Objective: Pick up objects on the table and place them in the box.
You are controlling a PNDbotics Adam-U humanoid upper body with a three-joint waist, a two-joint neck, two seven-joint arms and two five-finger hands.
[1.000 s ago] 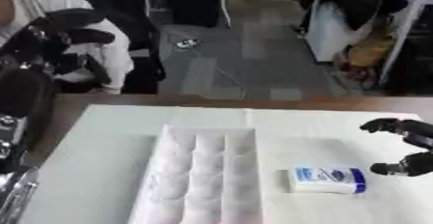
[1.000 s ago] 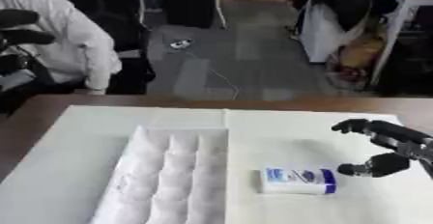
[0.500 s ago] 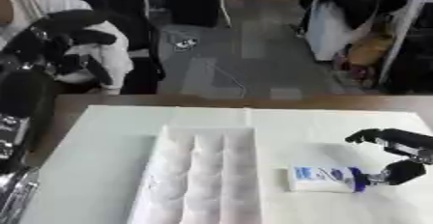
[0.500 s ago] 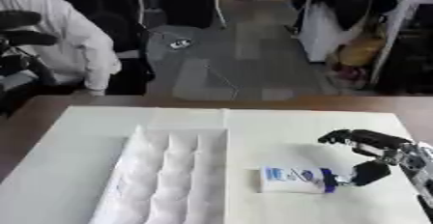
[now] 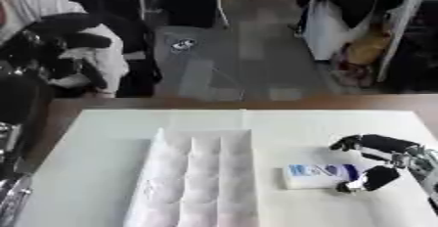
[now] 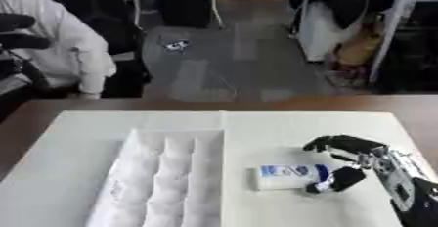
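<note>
Bottle [image 6: 289, 176], lying just right of the box [image 6: 167, 182], had been reached by the right hand [image 5: 386, 160], fingers now spread around its end, not yet closed.

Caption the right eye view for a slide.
Right hand with fingers spread around the end of a white-and-blue bottle lying beside the white compartment box.

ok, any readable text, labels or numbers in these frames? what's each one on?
None can be read.
White packet: a blue patch with marks on its top face, too blurred to read as words.
White box: faint marks on a compartment wall at its left, too blurred to read.
Right hand: no markings visible; it is at the packet's right end, fingers spread around it.
Left hand: partly in view at the left edge.
</note>
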